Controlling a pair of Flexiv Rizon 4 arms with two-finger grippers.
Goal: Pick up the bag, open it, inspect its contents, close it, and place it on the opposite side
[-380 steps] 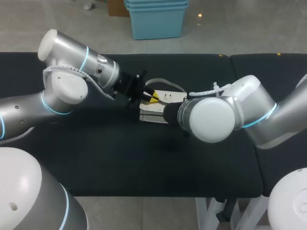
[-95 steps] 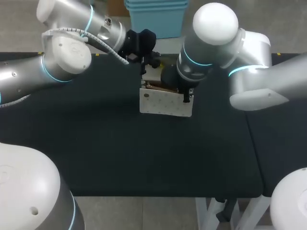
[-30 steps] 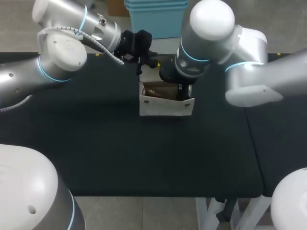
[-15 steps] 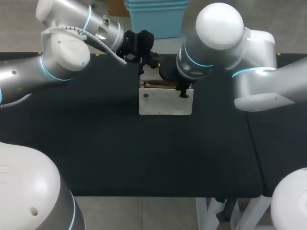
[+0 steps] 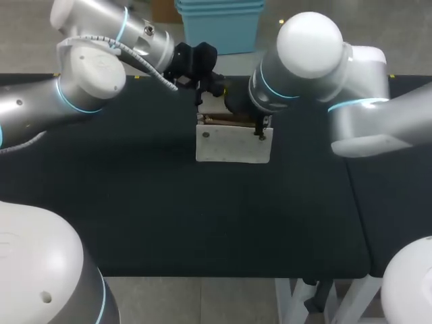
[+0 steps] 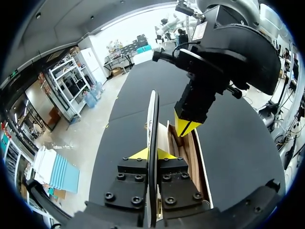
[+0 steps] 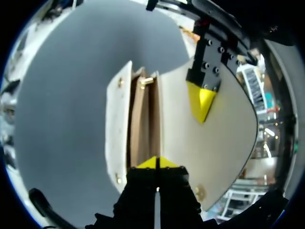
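Observation:
The white bag [image 5: 233, 144] stands upright on the black table [image 5: 155, 209], and its narrow mouth shows a brown lining [image 7: 142, 125]. My left gripper [image 5: 214, 90] is behind the bag, shut on the raised white flap [image 6: 152, 119], which runs straight between its yellow tips [image 6: 151, 153]. My right gripper [image 5: 260, 133] hangs over the right end of the mouth. Its yellow tips [image 7: 157, 163] are pressed together just inside the opening, next to the back wall. I see nothing between them. In the left wrist view the right gripper [image 6: 187, 128] points down into the lining.
Bare black tabletop lies in front of the bag and to both sides. A seam to a second black table [image 5: 351, 182] runs at the right. Both arms crowd the strip behind the bag.
My right gripper has gone from wide open to shut at the bag's mouth. The bag's mouth, spread wide a second ago, has narrowed. My left gripper has kept hold of the flap.

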